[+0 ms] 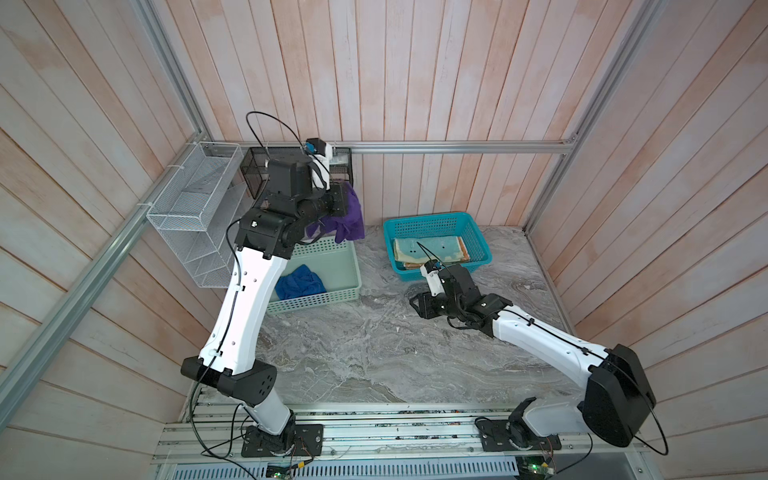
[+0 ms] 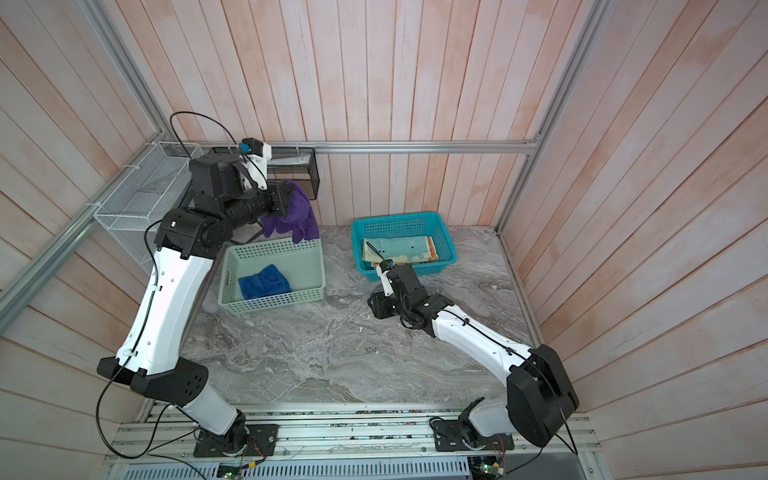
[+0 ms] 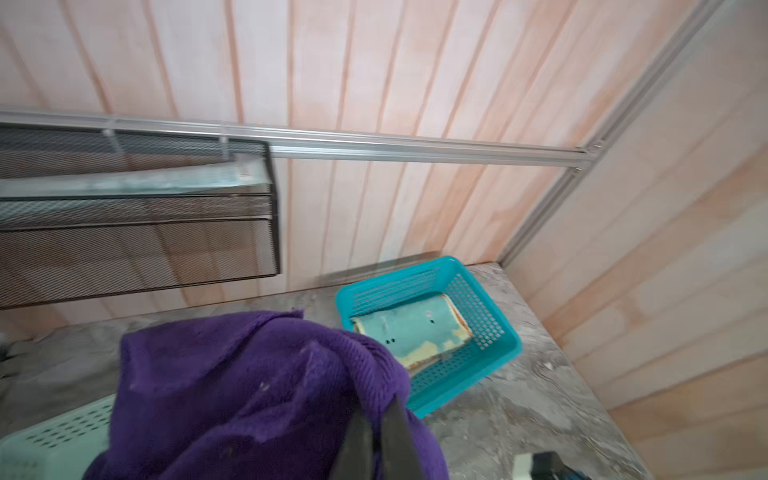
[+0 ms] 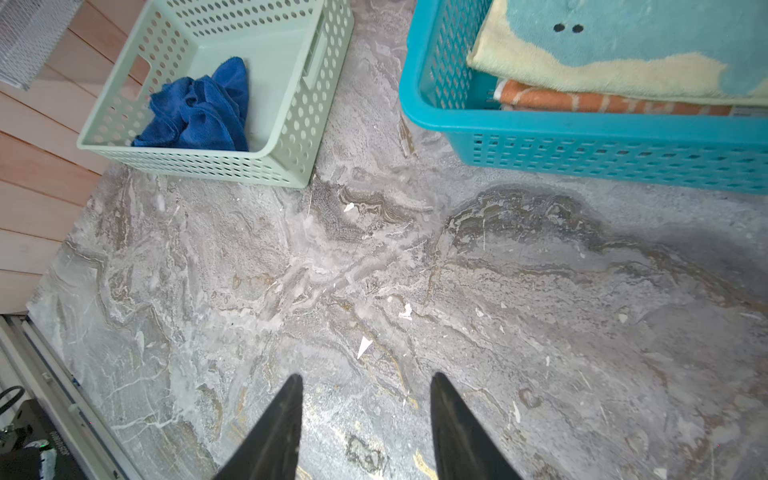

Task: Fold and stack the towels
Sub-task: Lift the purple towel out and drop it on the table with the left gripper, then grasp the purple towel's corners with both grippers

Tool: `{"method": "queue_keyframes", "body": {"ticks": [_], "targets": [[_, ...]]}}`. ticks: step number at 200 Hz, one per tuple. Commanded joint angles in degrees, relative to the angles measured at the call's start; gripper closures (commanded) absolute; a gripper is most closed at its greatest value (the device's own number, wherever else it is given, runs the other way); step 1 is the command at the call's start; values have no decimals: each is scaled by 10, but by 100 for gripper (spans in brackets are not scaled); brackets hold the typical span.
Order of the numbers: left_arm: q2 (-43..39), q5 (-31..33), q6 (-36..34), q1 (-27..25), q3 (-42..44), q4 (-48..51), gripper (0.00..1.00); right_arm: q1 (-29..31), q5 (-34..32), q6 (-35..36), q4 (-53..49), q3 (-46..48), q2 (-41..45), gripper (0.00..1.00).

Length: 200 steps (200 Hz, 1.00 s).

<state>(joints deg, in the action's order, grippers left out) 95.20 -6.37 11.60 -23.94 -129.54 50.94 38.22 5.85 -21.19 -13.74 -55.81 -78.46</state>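
Note:
My left gripper (image 3: 380, 405) is shut on the purple towel (image 1: 351, 218) (image 2: 297, 216) (image 3: 249, 395). The towel hangs crumpled in the air above the back edge of the mint-green basket (image 1: 316, 303) (image 4: 199, 160). A blue towel (image 1: 299, 281) (image 2: 264, 282) (image 4: 199, 112) lies bunched inside that basket. In the teal basket (image 1: 432, 218) (image 3: 469, 386) a folded teal towel with a pale-yellow figure (image 1: 432, 247) (image 4: 623, 41) rests on a folded orange towel (image 4: 582, 102). My right gripper (image 4: 365, 378) (image 1: 415, 301) stands open and empty over bare marble, in front of the teal basket.
A white wire basket (image 1: 187, 208) hangs on the left wall. A black mesh basket (image 1: 257, 170) (image 3: 137, 232) hangs on the back wall, close behind my left wrist. The marble tabletop (image 1: 374, 345) stretches between the two arms' bases and the baskets.

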Motion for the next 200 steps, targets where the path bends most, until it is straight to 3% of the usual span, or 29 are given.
{"method": "queue_keyframes", "body": {"ticks": [1,15,38,68,80,99,136,168,200], "targets": [[-11,-61,-18,-55,-24,-35,100,2,-26,-14,-1,14,34,50],[-22,-86,-22,-90,-12,-47,100,2,-44,-19,0,22,60,50],[-72,-117,-5,-105,89,-87,85,1,-68,-26,-8,34,106,50],[-183,33,56,-95,354,-151,58,-1,-76,-44,-38,45,153,49],[-216,43,105,-67,442,-157,52,-2,-71,-55,-46,58,168,49],[-246,-3,156,-24,544,-165,50,-5,-52,-72,-55,85,181,49],[-237,-73,183,-28,660,-206,50,-6,-10,-104,-79,117,166,48],[-184,-66,191,-97,717,-283,50,-16,-30,-99,-95,129,154,48],[-78,-84,215,-157,709,-345,49,-79,-19,-75,-95,140,111,47]]}}
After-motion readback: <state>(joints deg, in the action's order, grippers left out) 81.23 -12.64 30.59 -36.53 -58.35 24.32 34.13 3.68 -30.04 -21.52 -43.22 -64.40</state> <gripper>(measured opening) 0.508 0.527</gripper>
